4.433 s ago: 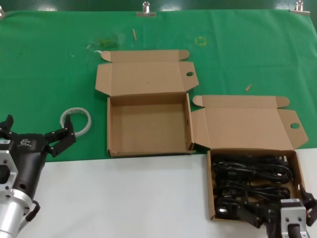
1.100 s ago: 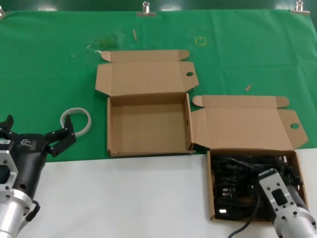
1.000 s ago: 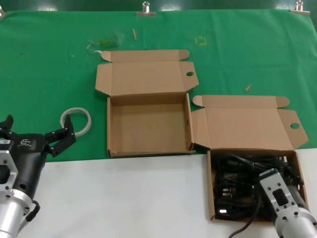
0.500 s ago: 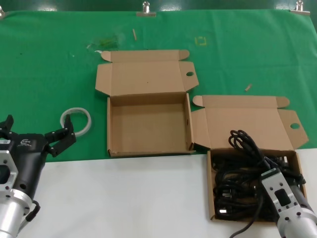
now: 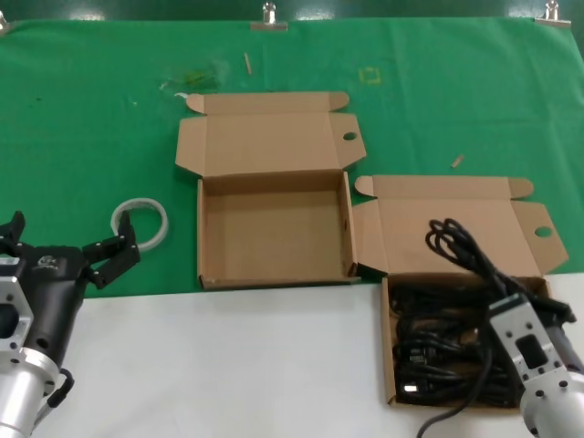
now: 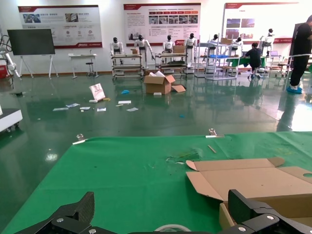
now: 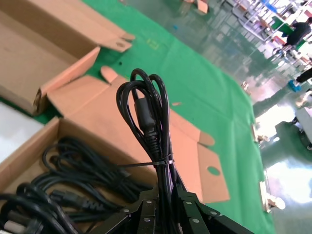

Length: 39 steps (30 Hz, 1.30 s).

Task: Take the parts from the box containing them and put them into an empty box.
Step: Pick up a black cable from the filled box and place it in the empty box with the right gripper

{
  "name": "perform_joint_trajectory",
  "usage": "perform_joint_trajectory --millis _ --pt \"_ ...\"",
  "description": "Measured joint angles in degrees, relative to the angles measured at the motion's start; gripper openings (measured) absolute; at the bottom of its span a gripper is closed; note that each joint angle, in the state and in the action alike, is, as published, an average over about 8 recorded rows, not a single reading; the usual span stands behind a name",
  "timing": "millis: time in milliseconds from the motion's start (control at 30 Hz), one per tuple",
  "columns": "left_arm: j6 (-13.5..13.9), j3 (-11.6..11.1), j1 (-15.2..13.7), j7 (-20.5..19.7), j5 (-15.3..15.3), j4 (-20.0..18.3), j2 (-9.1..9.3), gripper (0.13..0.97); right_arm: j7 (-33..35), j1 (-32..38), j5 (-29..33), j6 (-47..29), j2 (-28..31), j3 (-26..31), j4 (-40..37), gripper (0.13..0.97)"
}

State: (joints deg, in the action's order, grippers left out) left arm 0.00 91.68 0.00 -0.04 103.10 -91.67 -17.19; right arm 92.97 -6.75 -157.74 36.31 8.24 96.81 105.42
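Lifted a little higher than half a second ago: one cable bundle (image 5: pixel 461 251), clamped between the right gripper (image 7: pixel 164 201) fingers, loop end well above the fingertips and over the lid of the full box (image 5: pixel 388 351). Below the fingers, the other cables (image 5: pixel 438 351), loose in that box. Beyond and off to the left of the fingers, the empty box (image 5: pixel 274 274), open. Parked at the near left edge, unchanged: left gripper (image 5: pixel 64 251), fingers spread wide and holding nothing, tape ring (image 5: pixel 141 222) just past the fingertips on the green cloth (image 5: pixel 91 119).
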Motion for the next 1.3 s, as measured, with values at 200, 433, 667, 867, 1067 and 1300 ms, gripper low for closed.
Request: perform_joint_trajectory --millis 200,433,667,867,1067,1300 --pt "0.0 0.0 0.0 0.0 0.0 0.0 0.00 0.965 -0.1 -0.5 0.0 2.6 0.0 0.9 5.2 0.191" --pt "0.0 0.0 0.0 0.0 0.0 0.0 0.00 0.965 -0.7 2.5 0.0 3.3 0.0 3.1 6.7 0.189" --pt "0.0 0.0 0.0 0.0 0.0 0.0 0.00 0.965 -1.7 9.6 0.0 0.8 0.0 7.6 1.2 0.188" --pt "0.0 0.0 0.0 0.0 0.0 0.0 0.00 0.965 -3.0 15.0 0.0 -1.6 0.1 11.6 -4.3 0.188" --pt "0.0 0.0 0.0 0.0 0.0 0.0 0.00 0.965 -6.9 23.5 0.0 -5.8 0.4 19.1 -13.1 0.188" --pt "0.0 0.0 0.0 0.0 0.0 0.0 0.00 0.965 -18.2 37.1 0.0 -13.6 0.9 34.9 -26.8 0.188"
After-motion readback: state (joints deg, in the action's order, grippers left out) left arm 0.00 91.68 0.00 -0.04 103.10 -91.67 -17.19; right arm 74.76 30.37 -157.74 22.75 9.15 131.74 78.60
